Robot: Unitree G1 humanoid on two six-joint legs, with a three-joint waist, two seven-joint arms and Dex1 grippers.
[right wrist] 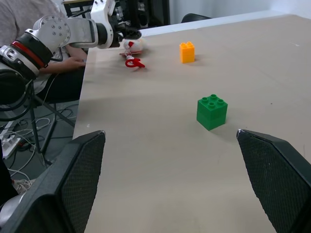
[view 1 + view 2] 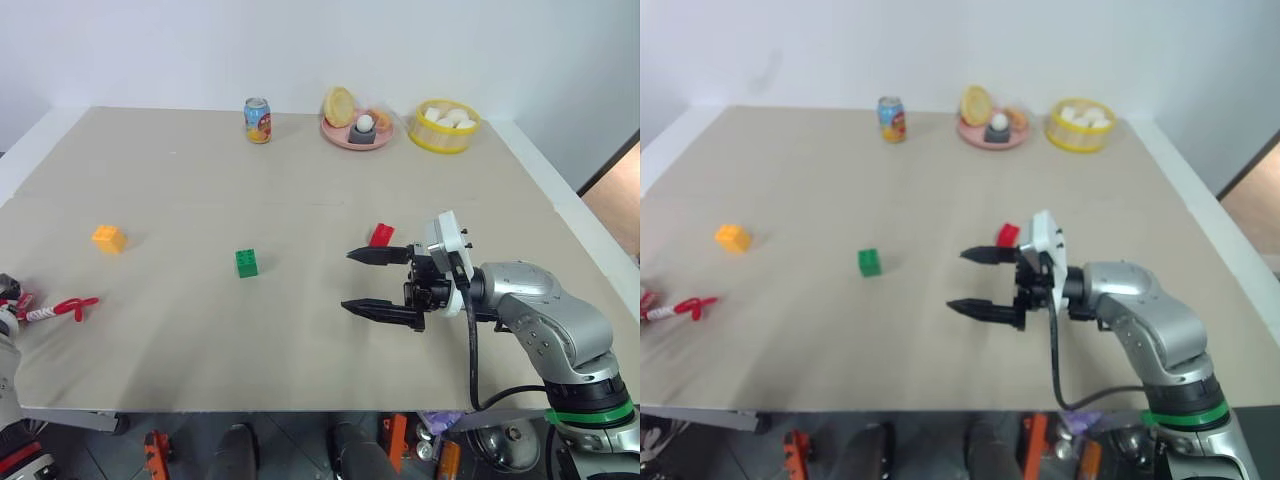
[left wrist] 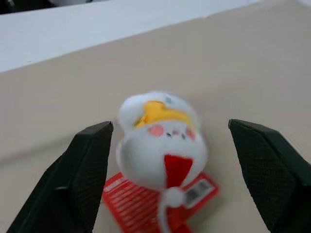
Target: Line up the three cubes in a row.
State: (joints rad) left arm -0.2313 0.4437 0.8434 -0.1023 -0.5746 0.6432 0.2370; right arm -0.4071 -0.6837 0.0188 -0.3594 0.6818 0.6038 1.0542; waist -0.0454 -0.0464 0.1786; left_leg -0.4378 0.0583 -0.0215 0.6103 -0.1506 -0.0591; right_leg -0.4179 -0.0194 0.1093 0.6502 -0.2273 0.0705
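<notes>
Tan table [image 2: 300, 180] by a white wall, right gripper [image 2: 378, 281] wide open and empty, red cube [image 2: 381, 235] just behind it, green cube [image 2: 246, 262] and orange cube [image 2: 108, 238] farther left, left gripper [image 3: 170, 165] open around a plush toy [image 3: 160, 145].

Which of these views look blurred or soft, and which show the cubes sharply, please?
Left wrist view: the plush toy is smeared and soft. Right wrist view: the green cube is crisp, with a soft shadow beside it. Right eye view: the table's left near corner looks streaked.
</notes>
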